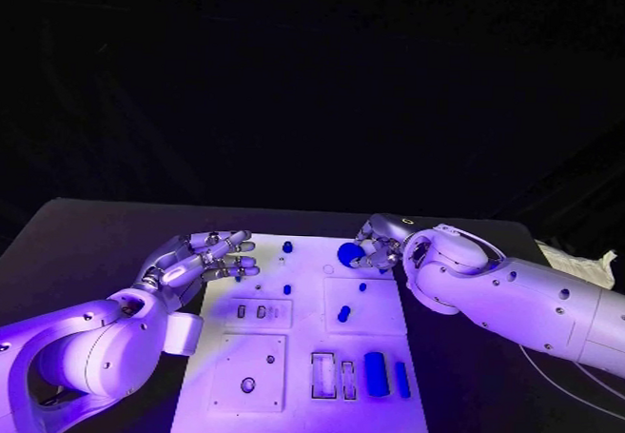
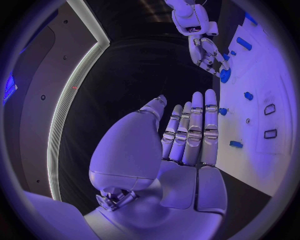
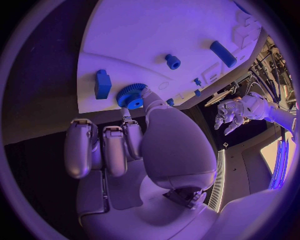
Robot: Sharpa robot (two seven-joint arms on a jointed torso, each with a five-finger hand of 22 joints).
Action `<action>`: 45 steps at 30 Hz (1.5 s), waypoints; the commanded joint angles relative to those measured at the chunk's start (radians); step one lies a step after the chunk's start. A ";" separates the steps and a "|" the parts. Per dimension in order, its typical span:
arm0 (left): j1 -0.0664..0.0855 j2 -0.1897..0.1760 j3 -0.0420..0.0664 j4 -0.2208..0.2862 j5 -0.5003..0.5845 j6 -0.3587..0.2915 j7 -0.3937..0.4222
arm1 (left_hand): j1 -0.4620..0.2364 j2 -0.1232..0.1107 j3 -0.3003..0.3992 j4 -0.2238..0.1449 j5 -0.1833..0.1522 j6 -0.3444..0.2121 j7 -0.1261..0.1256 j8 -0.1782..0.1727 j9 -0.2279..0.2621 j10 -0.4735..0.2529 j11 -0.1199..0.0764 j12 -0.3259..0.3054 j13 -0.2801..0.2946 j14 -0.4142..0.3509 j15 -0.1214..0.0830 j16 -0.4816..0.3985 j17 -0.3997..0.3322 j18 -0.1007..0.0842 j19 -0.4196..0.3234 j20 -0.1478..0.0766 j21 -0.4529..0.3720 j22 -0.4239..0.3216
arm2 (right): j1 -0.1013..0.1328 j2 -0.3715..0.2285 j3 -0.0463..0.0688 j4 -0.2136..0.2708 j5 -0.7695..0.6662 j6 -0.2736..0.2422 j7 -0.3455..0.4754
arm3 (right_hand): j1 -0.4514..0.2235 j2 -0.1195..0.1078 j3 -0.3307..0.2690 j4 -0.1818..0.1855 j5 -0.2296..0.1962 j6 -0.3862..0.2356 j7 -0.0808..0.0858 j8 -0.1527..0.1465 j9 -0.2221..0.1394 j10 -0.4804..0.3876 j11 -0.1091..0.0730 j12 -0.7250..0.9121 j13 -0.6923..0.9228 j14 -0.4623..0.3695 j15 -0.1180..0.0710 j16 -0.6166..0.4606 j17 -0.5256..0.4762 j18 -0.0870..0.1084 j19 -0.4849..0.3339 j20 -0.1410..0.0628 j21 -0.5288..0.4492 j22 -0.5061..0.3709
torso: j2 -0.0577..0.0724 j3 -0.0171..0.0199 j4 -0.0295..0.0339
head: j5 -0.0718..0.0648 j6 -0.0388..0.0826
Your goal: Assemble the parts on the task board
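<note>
Black table [image 1: 93, 237] under violet light, darkness behind it, carries the white task board [image 1: 307, 369] at its middle. Just off the board's left edge the left hand [image 1: 201, 260] hovers, fingers straight and holding nothing. At the board's far edge the right hand [image 1: 373, 245] pinches a blue gear [image 3: 130, 96]. Other blue parts [image 1: 376, 373] lie across the board.

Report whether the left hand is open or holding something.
Open. The left hand holds nothing; its fingers are extended over the task board's left edge.
</note>
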 commanded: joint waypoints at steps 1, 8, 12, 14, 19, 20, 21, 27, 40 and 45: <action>0.001 0.003 0.001 0.000 0.003 0.022 0.002 | 0.011 0.000 0.000 -0.005 -0.002 -0.004 0.006 -0.004 -0.001 -0.004 0.002 -0.007 0.000 -0.004 0.001 -0.005 0.002 0.017 0.004 0.001 0.003 0.001 | -0.001 0.005 -0.001 -0.005 -0.005 0.024 -0.014 | 0.004 0.011 0.001 0.007 -0.002 0.007 0.000 0.004 0.002 0.007 0.000 0.006 0.074 0.076 0.007 0.005 0.098 -0.010 0.008 -0.001 0.007 0.003 | 0.001 0.0002 0.0003 | 0.001 0.002; 0.001 0.006 0.001 -0.002 0.003 0.024 0.001 | 0.011 0.000 0.000 -0.005 -0.002 -0.004 0.006 -0.004 -0.001 -0.004 0.002 -0.007 0.000 -0.004 0.001 -0.005 0.002 0.017 0.004 0.001 0.003 0.001 | -0.001 0.017 -0.001 -0.020 -0.005 0.031 -0.012 | 0.004 0.020 0.000 0.010 0.000 0.015 -0.001 0.008 0.003 0.012 -0.001 0.017 0.086 0.077 0.007 0.012 0.109 -0.012 0.012 0.000 0.014 0.014 | 0.000 0.0008 0.0009 | 0.002 0.000; 0.001 0.005 0.001 -0.002 0.003 0.024 0.000 | 0.011 0.000 0.000 -0.005 -0.002 -0.004 0.006 -0.004 -0.001 -0.004 0.002 -0.007 0.000 -0.004 0.001 -0.005 0.002 0.017 0.004 0.001 0.003 0.001 | -0.001 0.020 -0.001 -0.024 -0.006 0.031 -0.011 | 0.004 0.024 0.000 0.011 0.001 0.023 -0.002 0.012 0.005 0.014 -0.002 0.021 0.091 0.078 0.007 0.015 0.114 -0.013 0.013 0.000 0.018 0.021 | 0.000 0.0009 0.0000 | 0.003 -0.002; 0.001 0.005 0.001 -0.002 0.003 0.025 0.000 | 0.011 0.000 0.000 -0.005 -0.002 -0.004 0.006 -0.004 -0.001 -0.004 0.002 -0.007 0.000 -0.004 0.001 -0.005 0.002 0.017 0.004 0.001 0.003 0.001 | -0.001 0.021 -0.001 -0.024 -0.007 0.030 -0.010 | 0.003 0.026 -0.001 0.011 0.002 0.027 -0.003 0.013 0.006 0.015 -0.003 0.024 0.093 0.078 0.006 0.016 0.115 -0.014 0.014 -0.001 0.019 0.023 | 0.000 0.0003 -0.0001 | 0.003 -0.004; 0.001 0.005 0.001 -0.002 0.003 0.026 -0.002 | 0.012 0.001 0.002 -0.006 -0.002 -0.004 0.006 -0.005 -0.001 -0.005 0.002 -0.007 0.000 -0.005 0.002 -0.006 0.003 0.017 0.003 0.001 0.003 0.001 | -0.001 0.023 -0.001 -0.021 -0.009 0.028 -0.010 | -0.009 0.035 -0.006 0.020 0.008 0.040 -0.006 0.019 0.008 0.018 -0.005 0.030 0.101 0.079 0.005 0.020 0.123 -0.015 0.017 -0.002 0.025 0.032 | 0.000 0.0001 0.0006 | 0.002 -0.005; 0.001 0.005 0.001 -0.002 0.003 0.027 -0.002 | 0.012 0.001 0.002 -0.006 -0.002 -0.004 0.006 -0.005 -0.001 -0.005 0.002 -0.007 0.000 -0.005 0.002 -0.006 0.003 0.017 0.003 0.001 0.003 0.001 | -0.001 0.024 -0.001 -0.020 -0.010 0.027 -0.010 | -0.016 0.036 -0.010 0.024 0.012 0.041 -0.007 0.019 0.009 0.019 -0.006 0.031 0.102 0.079 0.004 0.021 0.124 -0.015 0.017 -0.002 0.025 0.033 | 0.000 0.0000 0.0006 | 0.002 -0.005; 0.001 0.005 0.001 -0.002 0.003 0.027 -0.002 | 0.012 0.001 0.002 -0.006 -0.002 -0.004 0.006 -0.005 -0.001 -0.005 0.002 -0.007 0.000 -0.005 0.002 -0.006 0.003 0.017 0.003 0.001 0.003 0.001 | -0.001 0.024 -0.001 -0.019 -0.011 0.026 -0.010 | -0.022 0.036 -0.013 0.027 0.014 0.042 -0.007 0.019 0.008 0.019 -0.006 0.031 0.103 0.079 0.004 0.022 0.126 -0.015 0.017 -0.003 0.026 0.033 | 0.001 -0.0002 0.0004 | 0.002 -0.004; 0.001 0.005 0.001 -0.003 0.003 0.028 -0.003 | 0.013 0.002 0.003 -0.007 -0.002 -0.004 0.006 -0.006 -0.001 -0.005 0.002 -0.007 0.000 -0.005 0.002 -0.007 0.003 0.017 0.003 0.001 0.003 0.001 | -0.001 0.026 -0.001 -0.016 -0.032 0.001 -0.016 | -0.047 0.024 -0.031 0.042 0.011 0.036 -0.007 0.014 0.007 0.018 -0.005 0.028 0.104 0.079 0.004 0.025 0.130 -0.015 0.016 -0.003 0.027 0.035 | 0.000 -0.0001 0.0009 | 0.001 -0.003; 0.001 0.009 0.001 -0.009 0.003 0.038 -0.015 | 0.013 0.001 0.003 -0.008 -0.002 -0.004 0.006 -0.007 -0.001 -0.006 0.002 -0.007 0.000 -0.005 0.002 -0.008 0.004 0.017 0.003 0.001 0.003 0.001 | -0.001 0.037 -0.001 -0.012 -0.118 0.006 -0.028 | -0.024 0.023 -0.027 0.031 0.000 0.035 -0.006 0.012 0.007 0.020 -0.005 0.032 0.110 0.081 0.005 0.030 0.140 -0.017 0.018 -0.002 0.033 0.045 | 0.001 0.0007 0.0005 | -0.001 -0.002; 0.001 0.011 0.001 -0.012 0.003 0.040 -0.018 | 0.013 0.001 0.003 -0.008 -0.002 -0.004 0.006 -0.007 -0.001 -0.006 0.002 -0.007 0.000 -0.005 0.002 -0.008 0.004 0.017 0.002 0.001 0.003 0.001 | -0.003 0.046 -0.002 -0.015 -0.169 0.013 -0.038 | 0.004 0.034 -0.017 0.011 -0.012 0.047 -0.008 0.017 0.009 0.023 -0.007 0.036 0.116 0.081 0.004 0.033 0.145 -0.019 0.022 -0.002 0.039 0.056 | 0.001 0.0014 0.0007 | 0.000 0.002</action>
